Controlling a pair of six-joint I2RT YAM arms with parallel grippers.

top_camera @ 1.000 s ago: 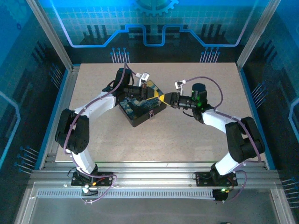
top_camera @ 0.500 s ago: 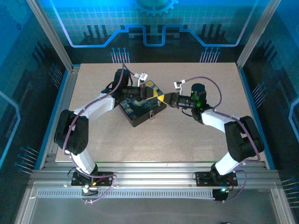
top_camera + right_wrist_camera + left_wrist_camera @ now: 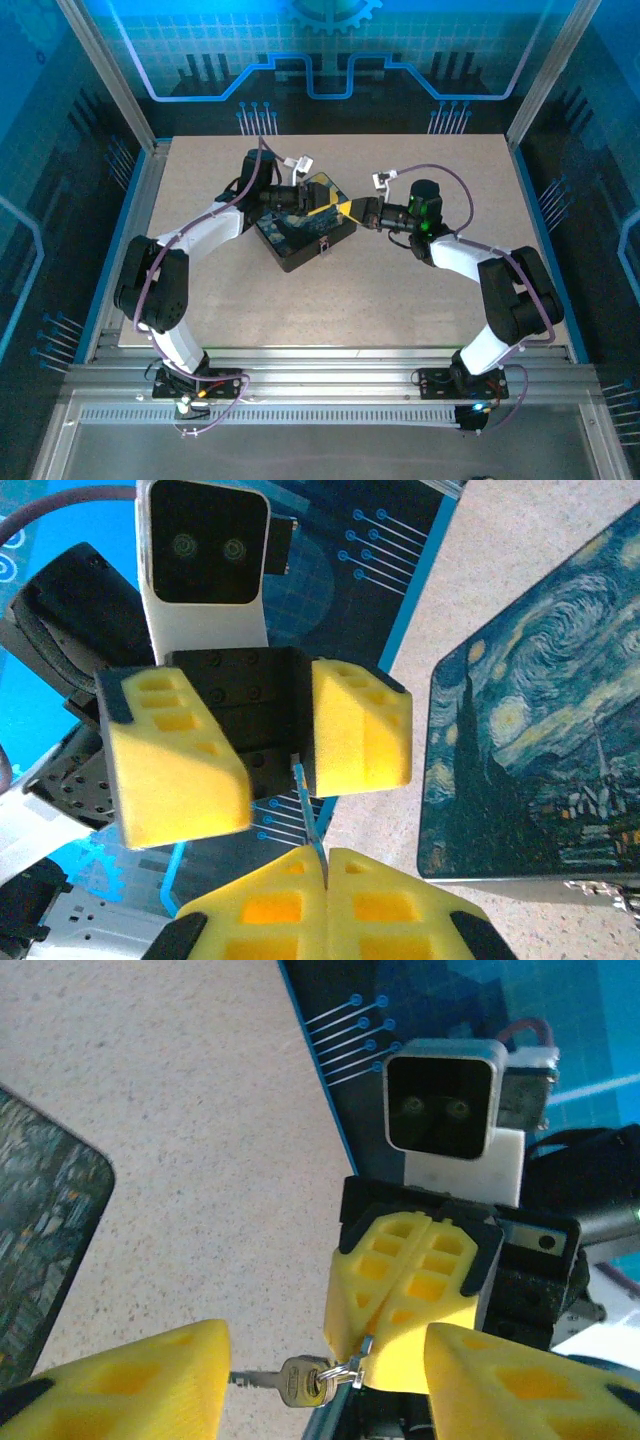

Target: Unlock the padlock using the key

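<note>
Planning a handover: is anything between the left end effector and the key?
Nothing visible does. The key sits in the open gap of the left end effector, pinched by the shut right end effector.

No text, brand or number could be read anywhere. The key [image 3: 303,1381] carried a faint stamped mark on its rounded head, too small and blurred to make out. High on the back wall [image 3: 420,40] stood a pale gear emblem [image 3: 335,10] above blue circuit-like lines.
</note>
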